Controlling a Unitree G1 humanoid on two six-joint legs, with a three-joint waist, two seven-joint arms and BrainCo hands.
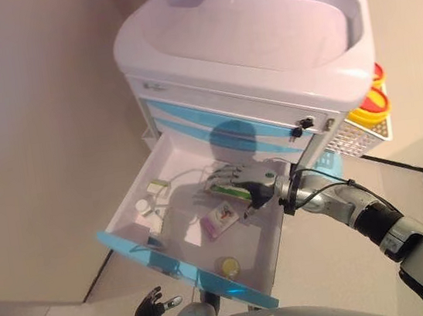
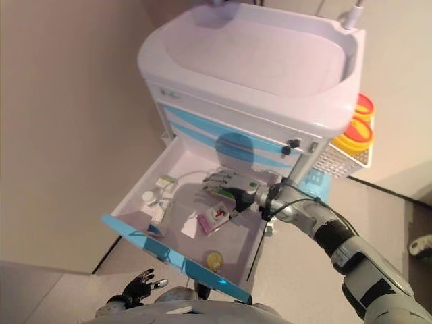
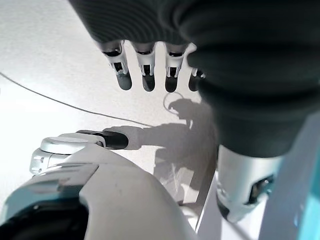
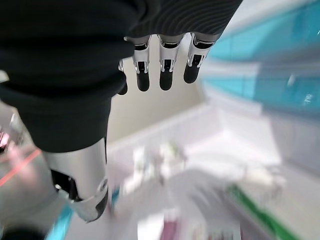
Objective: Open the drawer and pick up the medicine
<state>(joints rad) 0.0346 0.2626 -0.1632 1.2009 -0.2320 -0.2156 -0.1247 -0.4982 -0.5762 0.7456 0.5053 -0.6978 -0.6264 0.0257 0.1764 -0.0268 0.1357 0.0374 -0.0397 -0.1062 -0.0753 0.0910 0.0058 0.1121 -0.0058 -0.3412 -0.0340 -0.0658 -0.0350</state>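
The white cart's lower drawer point(image 1: 134, 190) stands pulled out, its blue front point(image 1: 187, 269) nearest me. Inside lie a green-and-white medicine box point(image 1: 229, 193), a pink-and-white packet point(image 1: 220, 219), a small yellow round container point(image 1: 229, 265), a white bottle point(image 1: 141, 207) and a small box point(image 1: 158, 186). My right hand point(image 1: 239, 179) hovers over the green-and-white box at the drawer's back right, fingers point(image 4: 165, 72) straight, holding nothing. My left hand point(image 1: 144, 315) hangs low in front of the drawer, its fingers point(image 3: 145, 75) relaxed and empty.
The cart point(image 1: 258, 35) has a basin-like white top and more blue-striped drawers below it, shut. A white basket with yellow containers point(image 1: 372, 106) hangs on its right side. A beige wall runs along the left.
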